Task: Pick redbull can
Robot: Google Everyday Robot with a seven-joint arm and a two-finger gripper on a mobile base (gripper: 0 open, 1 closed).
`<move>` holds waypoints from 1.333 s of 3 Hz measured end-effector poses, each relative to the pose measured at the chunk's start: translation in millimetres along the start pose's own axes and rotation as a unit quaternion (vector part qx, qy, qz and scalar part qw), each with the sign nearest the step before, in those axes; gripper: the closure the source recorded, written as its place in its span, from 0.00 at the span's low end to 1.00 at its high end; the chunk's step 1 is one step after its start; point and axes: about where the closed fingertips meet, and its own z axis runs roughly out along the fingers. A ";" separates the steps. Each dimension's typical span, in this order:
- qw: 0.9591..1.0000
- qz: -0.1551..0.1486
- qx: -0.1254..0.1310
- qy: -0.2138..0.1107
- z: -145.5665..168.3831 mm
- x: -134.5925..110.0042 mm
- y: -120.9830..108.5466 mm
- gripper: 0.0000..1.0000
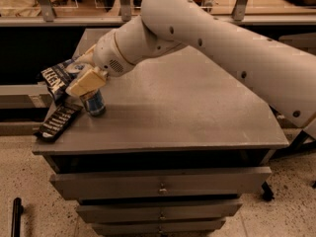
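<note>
The redbull can point(94, 103) stands near the left edge of the grey table top point(187, 107). Its blue and silver lower body shows; its upper part is covered by my gripper. My gripper point(85, 80), cream coloured at the end of the white arm point(207, 38), is at the can's upper half and reaches in from the right. I cannot tell whether it is touching the can.
A dark blue crinkled snack bag point(55, 78) lies just behind and left of the can. A flat black candy bar wrapper point(58, 122) lies at the front left corner. Drawers point(160, 181) sit below the table top. A shelf rail point(276, 19) runs behind.
</note>
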 end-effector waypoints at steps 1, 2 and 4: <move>1.000 0.004 0.000 0.000 -1.0 2.0 2.5 0.65; 1.000 0.009 0.021 -0.015 -15.7 1.1 0.5 0.88; 0.990 0.018 0.124 -0.068 -91.9 -6.2 -9.6 1.00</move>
